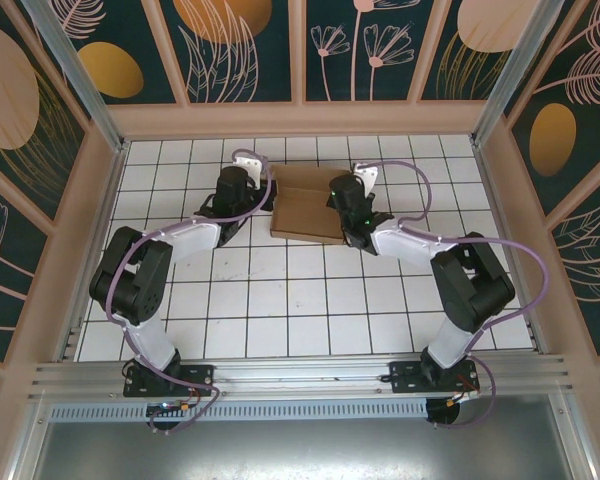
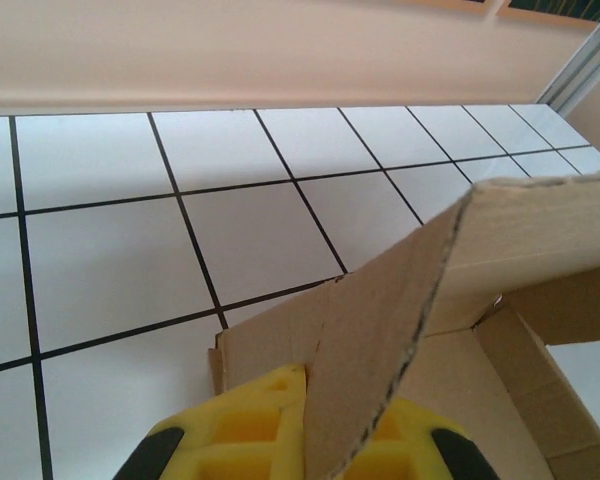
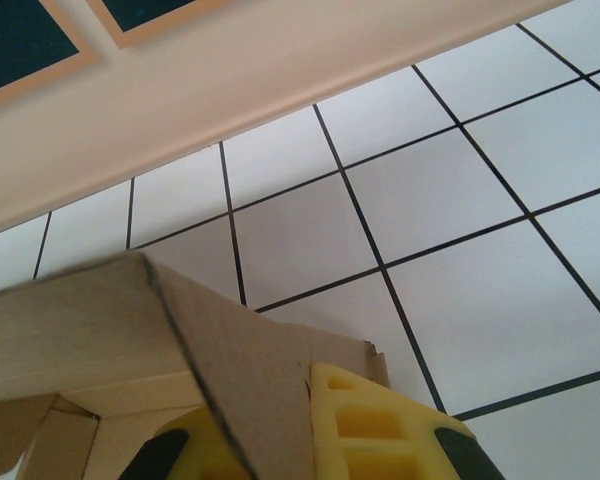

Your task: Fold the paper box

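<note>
**Item 1: paper box** [image 1: 305,205]. Plain brown cardboard, partly folded. In the top view it lies on the white tiled floor [image 1: 280,300], toward 12 o'clock from the floor's middle, near the back wall and between the 2 grippers. Its panels stand up around the base there. In the left wrist view, 1 flap [image 2: 520,240] stands up off the tiles with its cut corrugated edge facing the camera, and lower panels lie under and behind it. In the right wrist view a raised flap [image 3: 80,320] runs out toward 9 o'clock, with an inner corner of the box below it.

**Item 2: left gripper** [image 1: 263,208]. It sits at the box's 9 o'clock edge. In its own wrist view [image 2: 325,430], the yellow pads [image 2: 250,420] are closed on the upright flap, 1 pad on each face, with the cardboard pinched between them.

**Item 3: right gripper** [image 1: 342,212]. It sits at the box's 3 o'clock edge. In its wrist view [image 3: 280,440], 1 yellow pad [image 3: 370,425] presses the near face of a flap. The other pad is partly hidden behind the card. The jaws are clamped tight on the sheet.

**Item 4: surroundings.** A purple cable [image 1: 250,157] loops along each arm. An aluminium rail [image 1: 300,378] at 6 o'clock carries both arm bases. Dark floral wall panels [image 1: 240,40] stand at 12 o'clock.
</note>
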Robot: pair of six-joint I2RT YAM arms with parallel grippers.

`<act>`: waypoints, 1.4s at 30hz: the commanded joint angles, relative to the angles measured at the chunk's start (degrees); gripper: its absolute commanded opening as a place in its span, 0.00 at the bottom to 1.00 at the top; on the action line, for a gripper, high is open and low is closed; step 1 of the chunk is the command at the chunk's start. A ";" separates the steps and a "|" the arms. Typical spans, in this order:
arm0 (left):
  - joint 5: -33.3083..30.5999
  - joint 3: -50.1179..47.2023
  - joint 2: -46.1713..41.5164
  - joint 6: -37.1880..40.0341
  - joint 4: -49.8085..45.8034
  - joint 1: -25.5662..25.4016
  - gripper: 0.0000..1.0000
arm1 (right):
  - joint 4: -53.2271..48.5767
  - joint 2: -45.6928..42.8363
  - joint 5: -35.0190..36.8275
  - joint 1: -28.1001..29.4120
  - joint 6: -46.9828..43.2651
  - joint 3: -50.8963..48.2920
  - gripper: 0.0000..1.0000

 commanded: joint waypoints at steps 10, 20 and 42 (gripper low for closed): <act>-4.77 -7.50 -2.26 -3.65 11.62 -1.80 0.00 | 16.26 -6.33 3.96 2.13 0.62 -11.51 0.00; -7.44 -11.11 -1.37 -5.81 16.48 -3.48 0.00 | 22.16 -6.42 4.54 3.18 0.02 -16.37 0.00; -10.92 -16.39 -0.17 -3.26 20.47 -4.58 0.00 | 29.31 -11.75 4.25 5.45 -5.40 -23.36 0.38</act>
